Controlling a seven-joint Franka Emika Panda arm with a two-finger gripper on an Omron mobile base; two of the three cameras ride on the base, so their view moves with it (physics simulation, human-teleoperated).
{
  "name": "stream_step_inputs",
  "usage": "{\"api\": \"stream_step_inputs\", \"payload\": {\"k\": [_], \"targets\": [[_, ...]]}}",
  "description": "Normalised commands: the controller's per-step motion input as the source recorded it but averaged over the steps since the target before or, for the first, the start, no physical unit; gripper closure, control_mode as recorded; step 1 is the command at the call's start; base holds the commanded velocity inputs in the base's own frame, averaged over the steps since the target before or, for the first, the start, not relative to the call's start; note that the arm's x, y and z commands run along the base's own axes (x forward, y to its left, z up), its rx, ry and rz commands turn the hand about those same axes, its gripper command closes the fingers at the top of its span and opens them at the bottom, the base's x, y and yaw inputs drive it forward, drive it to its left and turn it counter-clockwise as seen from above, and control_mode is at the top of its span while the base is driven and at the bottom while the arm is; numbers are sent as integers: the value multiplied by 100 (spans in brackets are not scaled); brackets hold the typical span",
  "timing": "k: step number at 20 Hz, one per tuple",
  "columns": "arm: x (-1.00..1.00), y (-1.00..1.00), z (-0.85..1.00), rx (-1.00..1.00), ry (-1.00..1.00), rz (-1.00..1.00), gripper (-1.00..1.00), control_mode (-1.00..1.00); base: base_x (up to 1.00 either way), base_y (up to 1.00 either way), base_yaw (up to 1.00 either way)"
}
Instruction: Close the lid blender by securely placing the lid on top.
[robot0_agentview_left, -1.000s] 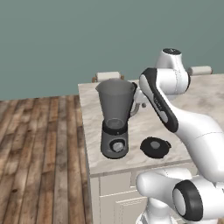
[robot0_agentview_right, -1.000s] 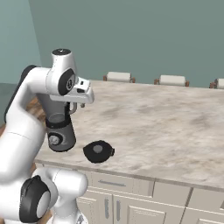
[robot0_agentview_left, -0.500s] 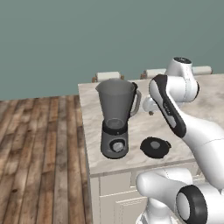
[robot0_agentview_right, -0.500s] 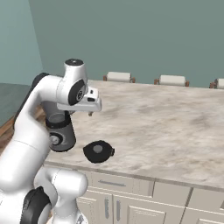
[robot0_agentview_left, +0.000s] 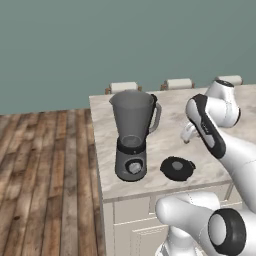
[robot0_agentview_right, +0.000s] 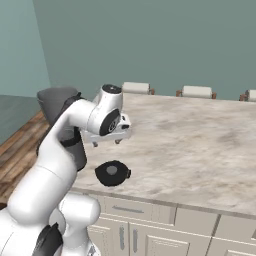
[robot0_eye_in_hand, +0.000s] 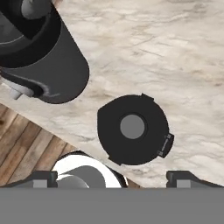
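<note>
The grey blender (robot0_agentview_left: 132, 135) stands open-topped near the counter's front left corner, its translucent jar (robot0_agentview_right: 56, 101) partly hidden behind my arm in the right base view. On the marble to its right, close to the front edge, the round black lid (robot0_agentview_left: 177, 168) (robot0_agentview_right: 112, 172) lies flat. In the hand view the lid (robot0_eye_in_hand: 132, 129) is seen from above, grey knob in the middle and tab at its lower right, with the blender (robot0_eye_in_hand: 39, 52) at the upper left. My gripper (robot0_agentview_left: 186, 136) (robot0_agentview_right: 106, 143) (robot0_eye_in_hand: 111, 177) hovers above the lid, open, with nothing between its fingers.
The marble counter (robot0_agentview_right: 200, 135) stretches far to the right. Three stool backs (robot0_agentview_left: 123, 87) line its far edge. The counter's front edge (robot0_eye_in_hand: 57, 131) runs just beside the lid, with wooden floor (robot0_agentview_left: 45, 170) below and to the left.
My arm has swung right, away from the blender jar, bringing the gripper over the lid. The lid and the blender have not moved.
</note>
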Motion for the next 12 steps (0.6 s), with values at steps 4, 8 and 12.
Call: {"api": "stream_step_inputs", "payload": {"k": [4,8,12], "targets": [[0,0,-77,-5,0,32,-100,-100,0,0,0],[0,10,-70,-7,0,26,-100,-100,0,0,0],[2,11,-51,-6,3,12,-100,-100,0,0,0]]}}
